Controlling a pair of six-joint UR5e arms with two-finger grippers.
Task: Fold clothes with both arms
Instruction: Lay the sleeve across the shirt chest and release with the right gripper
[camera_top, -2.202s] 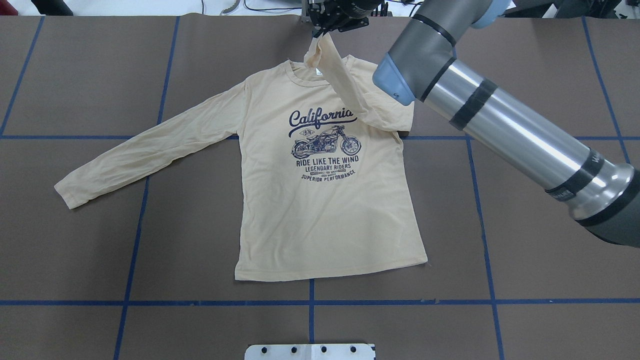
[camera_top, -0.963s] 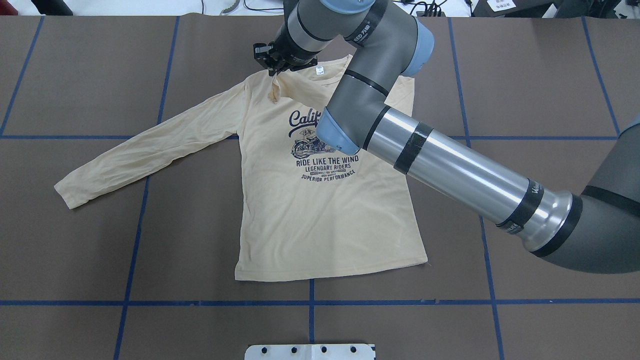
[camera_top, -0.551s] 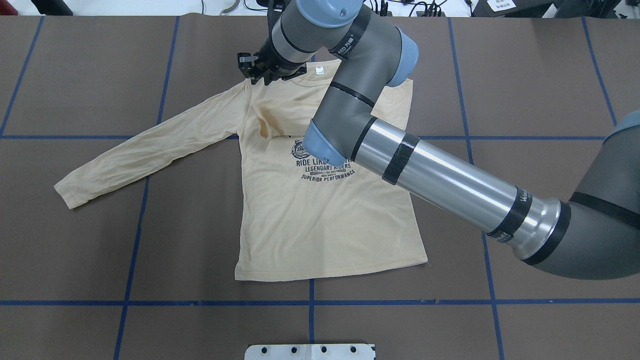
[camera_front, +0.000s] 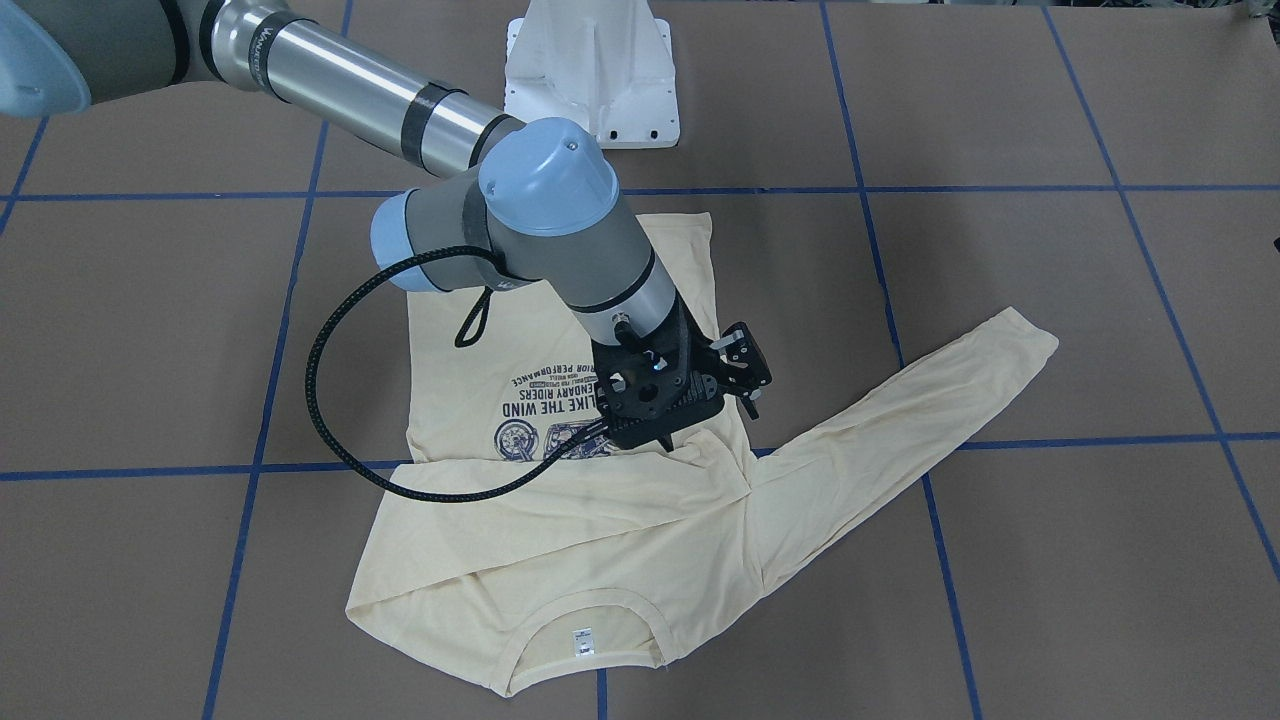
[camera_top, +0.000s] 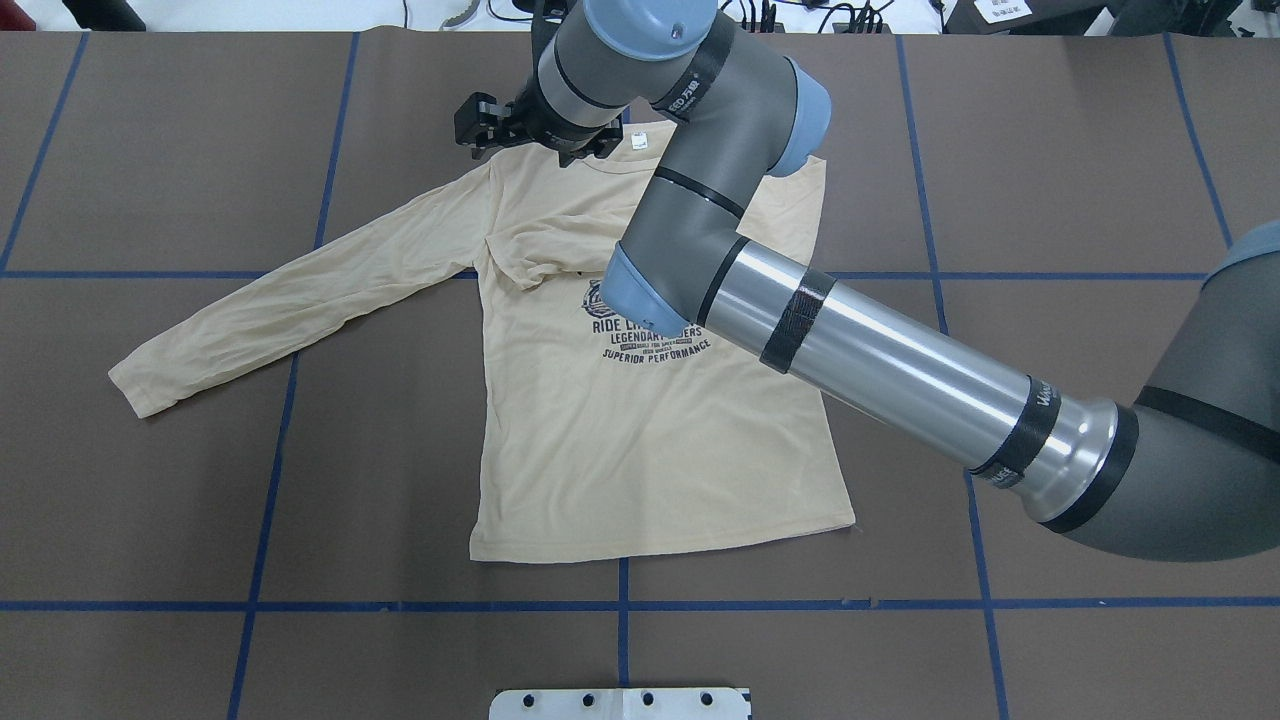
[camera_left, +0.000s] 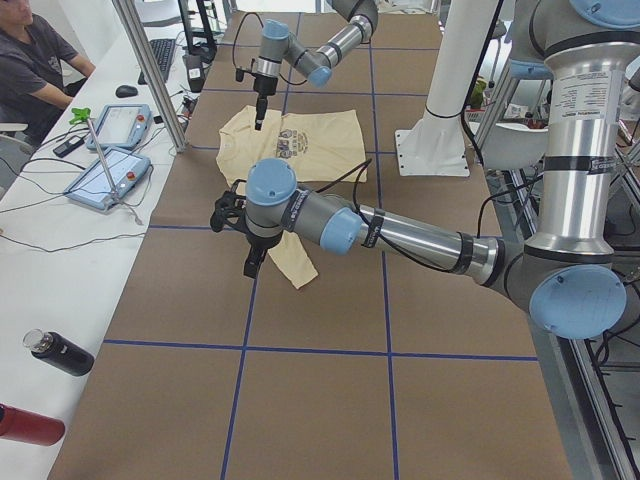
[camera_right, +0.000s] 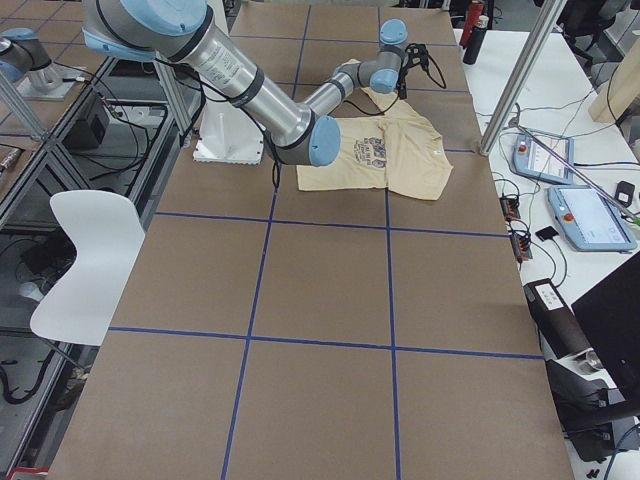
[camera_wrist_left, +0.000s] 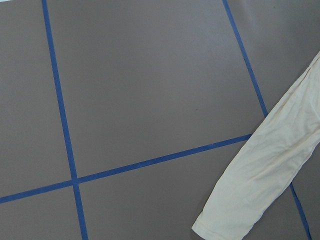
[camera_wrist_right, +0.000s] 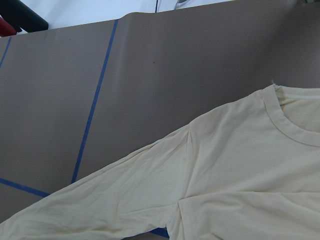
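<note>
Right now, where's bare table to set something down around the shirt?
Free: the near strip between the shirt's hem and the white plate; the square beyond the outstretched sleeve, up to the far edge. Crowded: around the collar, where the right gripper hovers, and right of the shirt, under the right arm.

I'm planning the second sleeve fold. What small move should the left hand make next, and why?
Probably bring the left hand down onto the cuff and pinch it. One sleeve already lies folded across the chest, the other sleeve is spread flat, and the left hand hovers near its cuff.
</note>
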